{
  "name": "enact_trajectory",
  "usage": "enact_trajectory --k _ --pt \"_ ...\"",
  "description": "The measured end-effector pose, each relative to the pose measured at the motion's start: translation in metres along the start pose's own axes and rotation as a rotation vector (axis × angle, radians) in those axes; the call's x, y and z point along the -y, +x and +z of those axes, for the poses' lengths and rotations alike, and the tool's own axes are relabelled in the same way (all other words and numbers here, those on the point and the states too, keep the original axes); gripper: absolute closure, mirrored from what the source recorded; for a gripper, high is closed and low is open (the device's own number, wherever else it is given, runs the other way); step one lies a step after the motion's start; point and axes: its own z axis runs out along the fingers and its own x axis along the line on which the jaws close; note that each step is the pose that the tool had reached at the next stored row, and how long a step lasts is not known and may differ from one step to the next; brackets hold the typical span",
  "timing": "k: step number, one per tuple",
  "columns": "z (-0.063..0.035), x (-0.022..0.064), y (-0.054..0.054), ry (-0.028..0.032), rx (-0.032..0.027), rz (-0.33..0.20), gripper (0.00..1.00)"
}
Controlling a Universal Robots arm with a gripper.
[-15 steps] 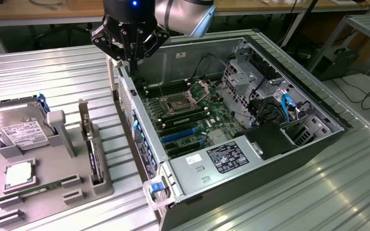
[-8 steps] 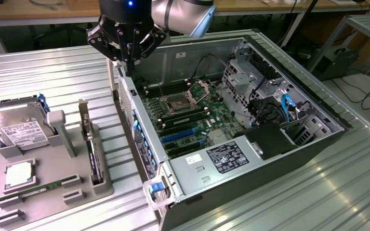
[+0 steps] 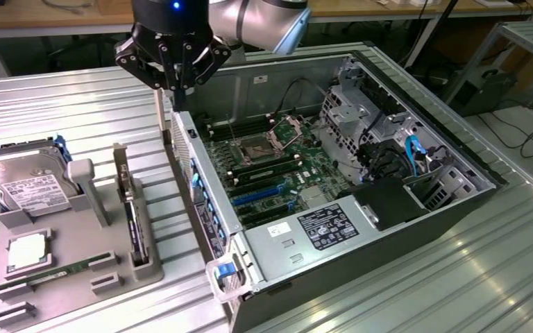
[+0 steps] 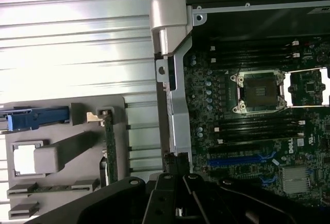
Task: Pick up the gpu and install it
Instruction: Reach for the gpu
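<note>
the arm (image 3: 257, 21) runs off the exterior view's top edge. the gpu (image 3: 135, 232) stands edge-on in the grey holder (image 3: 144, 275), its face turned out of sight; in the wrist view its near end slips behind the pincer (image 4: 174, 162). a holder post partly masks the hard drive (image 3: 26, 187). print on the power supply label (image 3: 327, 227) is too small to read.

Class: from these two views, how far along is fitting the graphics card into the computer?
Done: nothing visible; the graphics card stands in its slot on the grey tray. In hand: the shut tool hovers above the computer case at its edge. Left: picking up and installing the card.
</note>
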Motion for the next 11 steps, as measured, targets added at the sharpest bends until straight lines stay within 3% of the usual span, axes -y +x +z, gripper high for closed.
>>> enact_trajectory --k 11 --pt "-0.0003 0.0009 0.0093 0.0000 0.0000 0.000 0.89"
